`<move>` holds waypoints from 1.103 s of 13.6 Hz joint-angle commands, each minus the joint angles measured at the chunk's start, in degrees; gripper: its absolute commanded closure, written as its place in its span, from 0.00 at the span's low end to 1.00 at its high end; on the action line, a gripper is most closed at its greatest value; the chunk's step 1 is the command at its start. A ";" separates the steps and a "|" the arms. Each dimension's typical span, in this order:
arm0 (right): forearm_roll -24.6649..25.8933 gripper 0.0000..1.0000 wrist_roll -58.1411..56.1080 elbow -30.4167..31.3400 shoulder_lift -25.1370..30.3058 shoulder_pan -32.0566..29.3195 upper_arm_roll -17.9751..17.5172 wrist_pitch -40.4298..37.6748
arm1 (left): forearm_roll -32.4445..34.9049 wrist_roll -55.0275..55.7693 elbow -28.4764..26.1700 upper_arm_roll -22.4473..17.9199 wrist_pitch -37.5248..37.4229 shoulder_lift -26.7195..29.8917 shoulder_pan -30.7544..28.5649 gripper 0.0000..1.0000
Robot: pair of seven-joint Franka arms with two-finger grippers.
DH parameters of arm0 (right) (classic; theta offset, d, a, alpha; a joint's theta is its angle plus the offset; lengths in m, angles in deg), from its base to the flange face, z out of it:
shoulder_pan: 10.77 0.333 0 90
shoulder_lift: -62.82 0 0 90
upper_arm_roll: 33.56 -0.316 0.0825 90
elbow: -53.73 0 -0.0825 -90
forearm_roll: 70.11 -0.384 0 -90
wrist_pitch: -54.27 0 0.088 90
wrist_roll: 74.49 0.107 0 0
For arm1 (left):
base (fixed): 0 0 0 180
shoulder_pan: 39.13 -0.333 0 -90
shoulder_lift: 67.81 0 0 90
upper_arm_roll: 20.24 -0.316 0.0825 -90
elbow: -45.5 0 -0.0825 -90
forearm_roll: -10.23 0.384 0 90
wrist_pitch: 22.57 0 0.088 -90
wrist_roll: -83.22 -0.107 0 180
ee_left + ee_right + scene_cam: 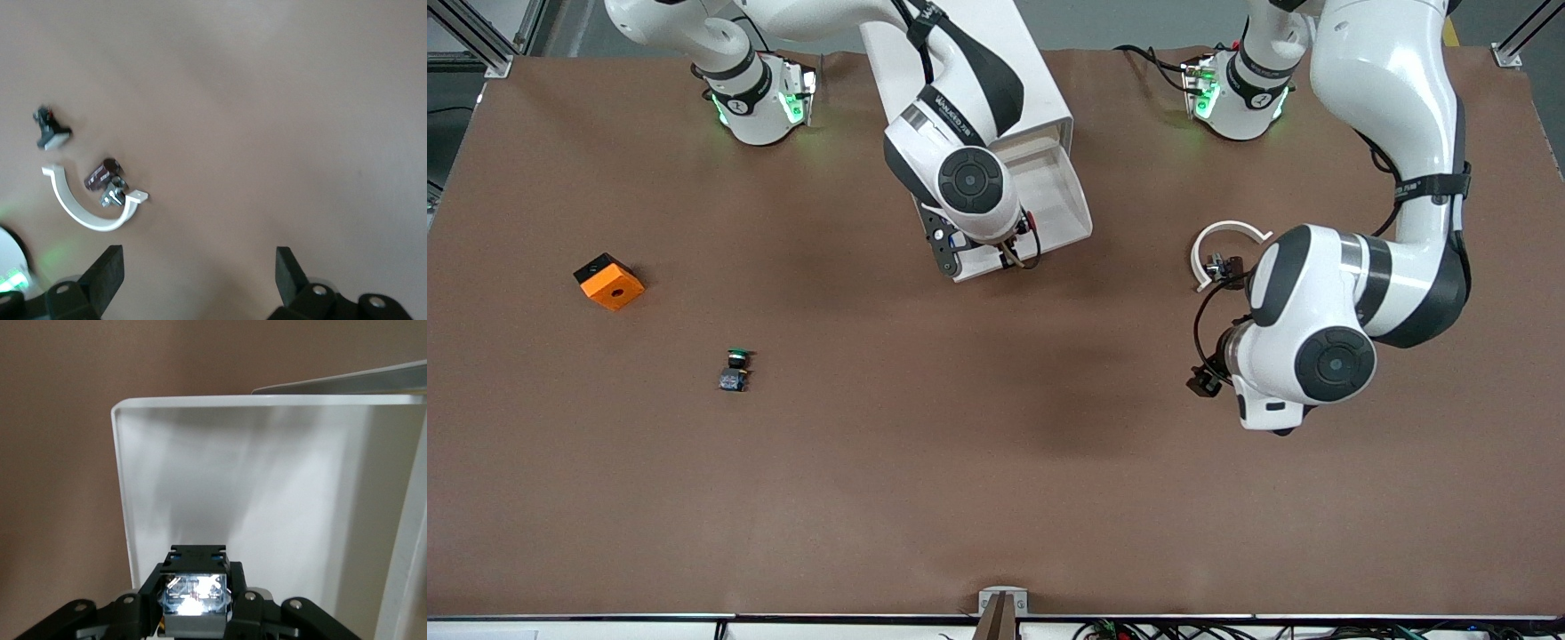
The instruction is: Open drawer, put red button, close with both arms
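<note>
The drawer [1063, 191] stands pulled out of the white cabinet [996, 71]; its bare white floor fills the right wrist view [267, 473]. My right gripper [195, 608] hangs over the drawer's inside and is shut on the red button's dark body [195, 593]. A bit of its red cap [1032, 217] shows beside the wrist in the front view. My left gripper [198, 257] is open and empty over bare table toward the left arm's end, beside a white C-shaped ring [90, 210].
A switch with a green cap [735, 369] and an orange cube [608, 281] lie toward the right arm's end. The white ring [1227, 240] lies by the left arm's wrist, with small dark parts [103, 175] beside it.
</note>
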State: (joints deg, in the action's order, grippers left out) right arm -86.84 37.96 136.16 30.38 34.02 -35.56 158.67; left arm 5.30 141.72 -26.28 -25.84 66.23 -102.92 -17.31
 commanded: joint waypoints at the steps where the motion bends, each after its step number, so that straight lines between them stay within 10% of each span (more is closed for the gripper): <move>1: 0.90 0.80 0.14 0.62 -0.17 0.91 0.67 0.54 | 1.32 -8.22 -11.40 0.76 6.53 8.70 -0.73 0.00; 8: 1.00 0.73 0.14 0.97 -1.31 2.32 0.59 0.80 | 1.23 -9.11 -27.00 7.87 16.31 15.86 -0.81 0.00; 9: 1.00 0.62 0.14 0.97 -1.31 2.23 0.59 0.72 | 1.23 -9.11 -28.57 8.75 18.06 16.12 -0.82 0.00; 11: 1.00 0.02 0.14 0.97 -1.22 2.23 0.59 0.54 | 1.23 -9.11 -33.57 10.43 23.41 17.69 -0.90 0.00; 15: 0.65 0.00 -0.04 0.45 0.61 1.35 0.67 -1.99 | 0.88 -9.11 -37.02 13.15 25.73 18.23 -0.99 0.00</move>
State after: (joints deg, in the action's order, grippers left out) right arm -86.64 37.89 137.03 29.23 35.63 -35.12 158.93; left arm 5.49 133.35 -59.69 -14.27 90.57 -87.50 -17.60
